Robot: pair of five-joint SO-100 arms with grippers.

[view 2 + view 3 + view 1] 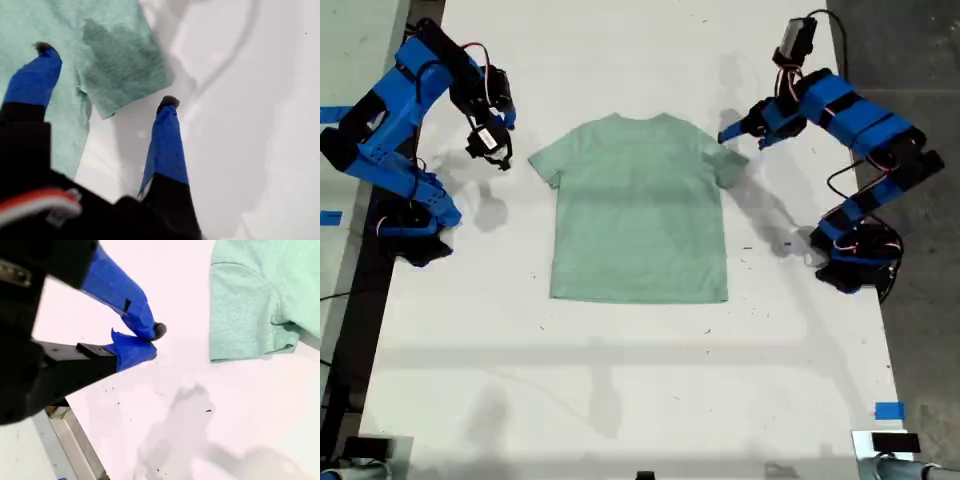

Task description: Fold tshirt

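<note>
Tshirt lies spread flat and face up in the upper middle of the exterior view, neck toward the top edge, both short sleeves out to the sides and the hem straight across below, on the white table that fills most of that frame. One blue arm stands at the exterior view's right, reaching in toward the sleeve on that side; its jaws match my first gripper, whose two blue fingers stand wide apart, one over the green cloth and the other over bare table just past the sleeve's edge. Nothing is between them, and I cannot tell whether either tip touches the cloth. The other blue arm stands at the exterior view's left, folded back with my second gripper hanging near the opposite sleeve but apart from it. Its fingers are together at the tips, holding nothing, with the sleeve well clear of them across white table. A small blue tape mark sits at the exterior view's lower right.
</note>
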